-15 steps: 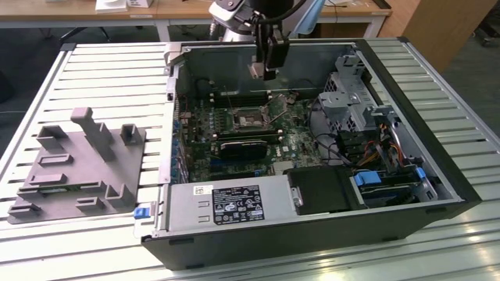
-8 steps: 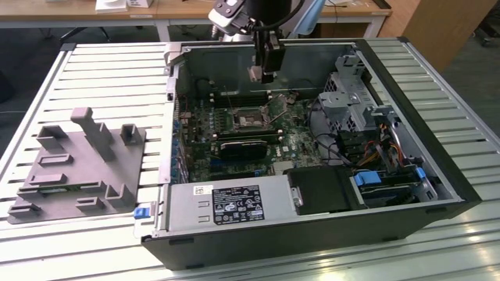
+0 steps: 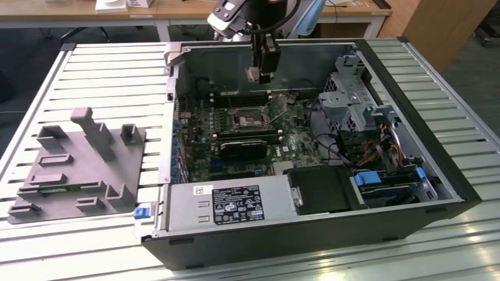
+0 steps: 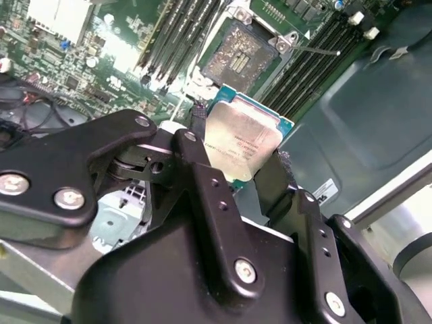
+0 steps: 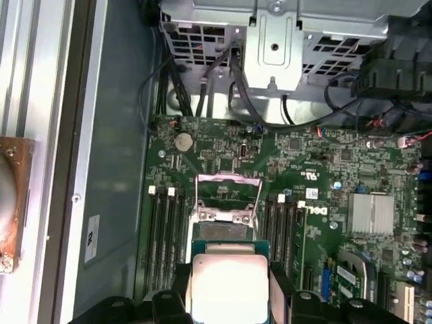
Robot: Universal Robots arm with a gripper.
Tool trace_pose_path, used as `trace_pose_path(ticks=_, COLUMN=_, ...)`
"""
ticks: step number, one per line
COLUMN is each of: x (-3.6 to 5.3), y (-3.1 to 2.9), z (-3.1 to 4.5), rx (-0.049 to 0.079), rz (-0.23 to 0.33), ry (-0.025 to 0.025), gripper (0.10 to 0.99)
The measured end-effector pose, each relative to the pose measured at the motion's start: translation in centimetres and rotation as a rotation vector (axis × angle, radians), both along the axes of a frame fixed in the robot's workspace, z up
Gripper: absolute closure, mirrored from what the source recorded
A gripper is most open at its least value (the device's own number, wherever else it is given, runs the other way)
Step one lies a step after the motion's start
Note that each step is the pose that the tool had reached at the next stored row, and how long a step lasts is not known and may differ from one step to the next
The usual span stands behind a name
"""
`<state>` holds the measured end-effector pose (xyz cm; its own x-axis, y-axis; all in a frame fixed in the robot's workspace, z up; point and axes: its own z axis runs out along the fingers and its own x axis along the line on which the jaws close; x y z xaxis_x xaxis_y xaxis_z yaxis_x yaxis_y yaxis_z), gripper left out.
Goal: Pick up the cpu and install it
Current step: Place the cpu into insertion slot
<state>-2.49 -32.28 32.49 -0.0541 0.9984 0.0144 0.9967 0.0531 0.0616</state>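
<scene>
A slatted metal worktop (image 3: 102, 70) carries an open computer case (image 3: 312, 240). Above its motherboard (image 5: 324, 162), the fingers (image 4: 202, 182) grip the cpu (image 4: 244, 142).

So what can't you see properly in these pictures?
1. The underside of the cpu: it faces away in both wrist views.
2. The cpu's clamped edges: the gripper covers them in the second wrist view.
3. The pins of the socket: too small to make out in the exterior view.
</scene>
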Motion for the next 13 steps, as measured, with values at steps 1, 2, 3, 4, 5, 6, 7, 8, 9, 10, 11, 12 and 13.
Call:
trace_pose_path(ticks=1, x=-0.04, y=0.03, z=-0.18, rx=0.0, rz=0.0, ry=0.0001, gripper=0.549)
trace_pose_path(ticks=2, x=-0.06, y=0.06, z=-0.36, rx=0.0, rz=0.002, ry=0.0, gripper=0.549)
trace_pose_path(ticks=3, x=-0.08, y=0.1, z=-0.53, rx=0.0, rz=0.005, ry=0.0001, gripper=0.549)
trace_pose_path(ticks=4, x=-0.1, y=0.13, z=-0.71, rx=0.0, rz=0.007, ry=0.0001, gripper=0.549)
trace_pose_path(ticks=5, x=-0.1, y=0.16, z=-0.89, rx=0.0, rz=0.008, ry=0.0001, gripper=0.549)
trace_pose_path(ticks=6, x=-0.12, y=0.19, z=-1.09, rx=0.0, rz=0.008, ry=0.0001, gripper=0.549)
trace_pose_path(ticks=7, x=-0.12, y=0.22, z=-1.27, rx=0.0, rz=0.008, ry=0.0001, gripper=0.549)
trace_pose_path(ticks=8, x=-0.12, y=0.23, z=-1.45, rx=0.0, rz=0.008, ry=0.0001, gripper=0.549)
trace_pose_path(ticks=9, x=-0.12, y=0.23, z=-1.63, rx=0.0, rz=0.008, ry=0.0001, gripper=0.549)
trace_pose_path(ticks=10, x=-0.13, y=0.23, z=-1.81, rx=0.0, rz=0.005, ry=0.0001, gripper=0.549)
trace_pose_path(ticks=11, x=-0.17, y=0.24, z=-1.99, rx=0.0, rz=-0.004, ry=0.0001, gripper=0.549)
trace_pose_path(ticks=12, x=-0.2, y=0.26, z=-2.18, rx=0.0, rz=-0.012, ry=0.0002, gripper=0.549)
trace_pose_path(ticks=13, x=-0.23, y=0.28, z=-2.35, rx=0.0, rz=-0.016, ry=0.0002, gripper=0.549)
